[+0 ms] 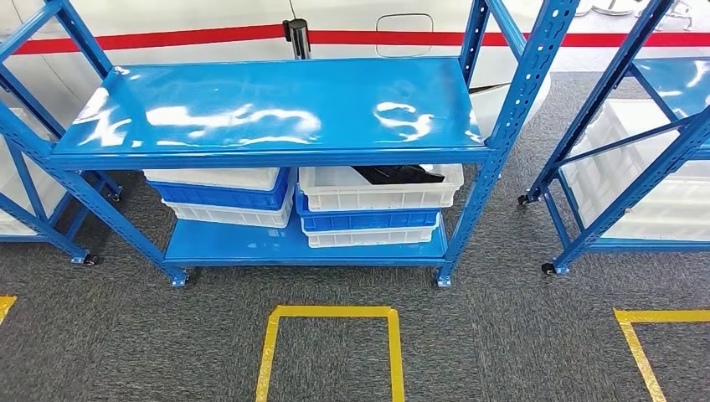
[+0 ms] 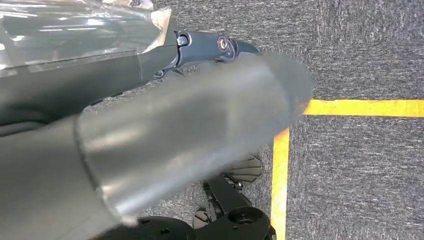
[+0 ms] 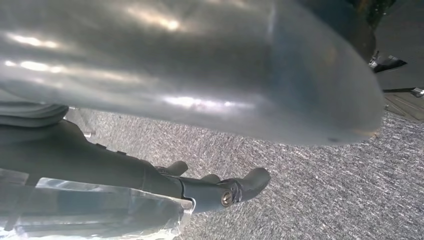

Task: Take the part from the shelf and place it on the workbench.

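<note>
Evidently pre-reach: black part [image 1: 400, 173] lies in top white plastic crate [image 1: 377, 194] at one o'clock, under blue steel shelf [image 1: 276, 109]; left hand [image 2: 200, 115] and right hand [image 3: 210, 80] hang low, fingers apart, empty.

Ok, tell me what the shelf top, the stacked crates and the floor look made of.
Shelf top: looks like blue painted metal, glossy, judging by the sharp white light reflections.
Crates: white and blue, probably moulded plastic, matte, with ribbed sides.
Floor: grey carpet, going by its speckled woven texture, with yellow tape lines on it.
</note>
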### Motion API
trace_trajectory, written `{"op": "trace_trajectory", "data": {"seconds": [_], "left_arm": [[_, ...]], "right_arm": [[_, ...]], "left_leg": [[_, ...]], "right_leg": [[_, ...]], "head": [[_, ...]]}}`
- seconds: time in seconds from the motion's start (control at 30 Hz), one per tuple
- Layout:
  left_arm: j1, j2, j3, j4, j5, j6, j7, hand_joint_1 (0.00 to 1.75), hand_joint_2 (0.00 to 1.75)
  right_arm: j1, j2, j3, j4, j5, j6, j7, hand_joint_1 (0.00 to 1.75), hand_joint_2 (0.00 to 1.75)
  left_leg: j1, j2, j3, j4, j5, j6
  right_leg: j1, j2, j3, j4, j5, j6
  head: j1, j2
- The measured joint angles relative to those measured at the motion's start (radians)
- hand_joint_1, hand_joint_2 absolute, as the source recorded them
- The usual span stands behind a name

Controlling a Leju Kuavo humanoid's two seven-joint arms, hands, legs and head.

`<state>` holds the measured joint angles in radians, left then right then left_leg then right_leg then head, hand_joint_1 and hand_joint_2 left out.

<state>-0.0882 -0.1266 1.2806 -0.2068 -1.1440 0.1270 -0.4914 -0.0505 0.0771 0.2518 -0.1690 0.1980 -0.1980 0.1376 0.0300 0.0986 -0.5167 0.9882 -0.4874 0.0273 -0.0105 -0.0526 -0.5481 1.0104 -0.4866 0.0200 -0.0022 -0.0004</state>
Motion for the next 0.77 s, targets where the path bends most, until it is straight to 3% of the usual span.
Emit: {"op": "trace_trajectory", "data": {"seconds": [0.1,0.23,0.27,0.37,0.4,0.77], "left_arm": [[0.0,0.0,0.0,0.0,0.0,-0.004,0.001,0.0,1.75],[0.001,0.0,-0.003,0.0,0.002,-0.021,0.015,0.0,1.75],[0.002,0.0,-0.011,0.0,0.008,-0.024,0.022,0.0,1.31],[0.015,0.005,-0.071,-0.006,0.057,-0.031,0.05,0.0,0.0],[0.021,0.008,-0.096,-0.009,0.08,-0.032,0.059,0.0,0.0],[0.068,0.035,-0.362,-0.047,0.331,-0.053,0.161,0.0,0.0]], "right_arm": [[0.0,0.0,0.003,0.0,0.0,0.0,0.001,0.0,1.75],[0.001,-0.001,0.003,0.0,-0.002,0.003,0.003,0.0,1.75],[0.002,-0.001,0.002,0.0,-0.001,0.003,0.004,0.0,1.75],[0.009,-0.003,-0.004,-0.004,-0.003,0.006,0.004,0.0,0.44],[0.011,-0.004,-0.008,-0.006,-0.006,0.01,0.003,0.0,0.0],[0.056,-0.016,-0.057,-0.045,-0.049,0.054,-0.028,0.0,0.0]], "left_leg": [[0.003,0.0,0.0,-0.001,0.0,-0.035],[0.0,0.0,0.0,-0.001,-0.001,-0.045],[-0.002,0.0,0.0,-0.001,-0.001,-0.046],[-0.006,0.0,0.0,-0.001,-0.001,-0.045],[-0.007,0.0,0.0,-0.001,-0.001,-0.045],[-0.01,0.0,0.0,0.0,-0.004,-0.042]], "right_leg": [[0.002,-0.001,-0.001,0.001,-0.001,-0.002],[0.001,-0.001,-0.001,0.001,0.001,-0.004],[0.0,-0.001,-0.001,0.001,0.001,-0.004],[-0.004,-0.001,-0.002,0.001,0.002,-0.004],[-0.005,-0.001,-0.002,0.001,0.002,-0.003],[-0.009,-0.002,-0.002,0.001,0.002,-0.003]], "head": [[0.0,0.0],[0.001,0.0],[0.001,0.0],[0.001,0.0],[0.001,0.0],[0.0,0.0]]}}
